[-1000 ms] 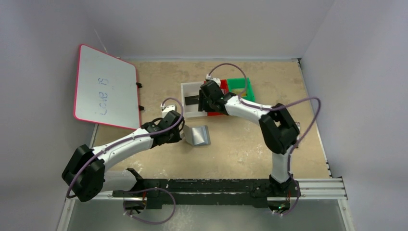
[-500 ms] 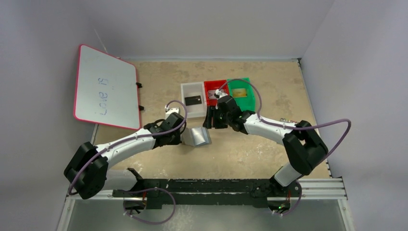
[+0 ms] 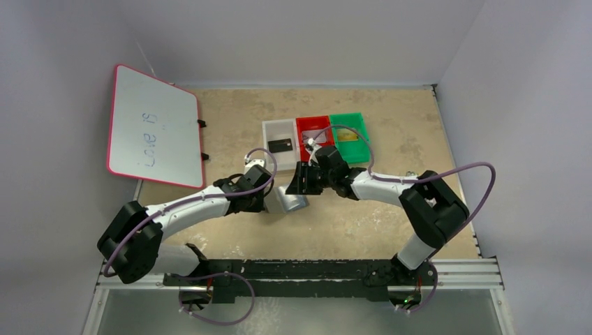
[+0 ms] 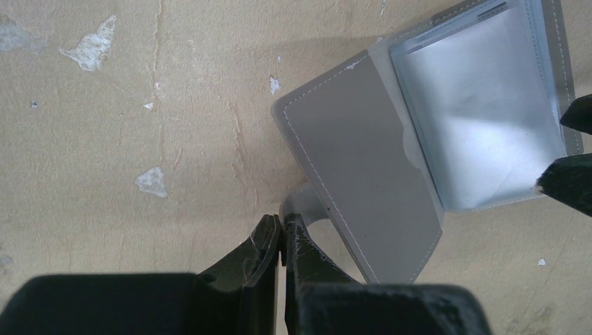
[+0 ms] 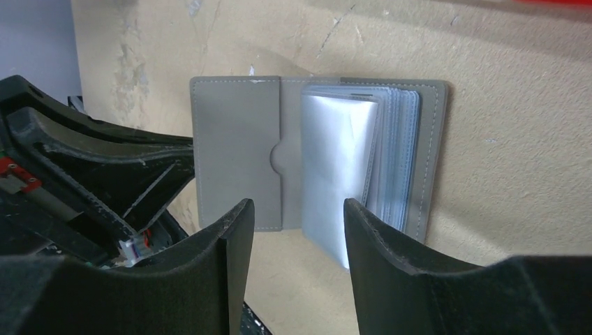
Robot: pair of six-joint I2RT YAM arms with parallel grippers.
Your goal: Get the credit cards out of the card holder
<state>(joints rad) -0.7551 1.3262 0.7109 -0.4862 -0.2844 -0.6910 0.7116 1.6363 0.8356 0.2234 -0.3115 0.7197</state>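
- Card holder (image 5: 244,160) lies open on the table (image 5: 523,174), plastic sleeves fanned, just ahead of the right gripper (image 5: 294,209), whose fingers stand spread.
- Left gripper (image 4: 281,234), pressed together, pinches the holder's tab at its tips.
- Beyond the right gripper, 1 black card (image 3: 279,145) lies in a white tray (image 3: 265,136) and 1 gold card (image 3: 347,137) in a green tray (image 3: 364,132).

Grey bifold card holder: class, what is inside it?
Open matte grey bifold card holder shows stacked shiny plastic sleeves; glare and overlap hide their contents.
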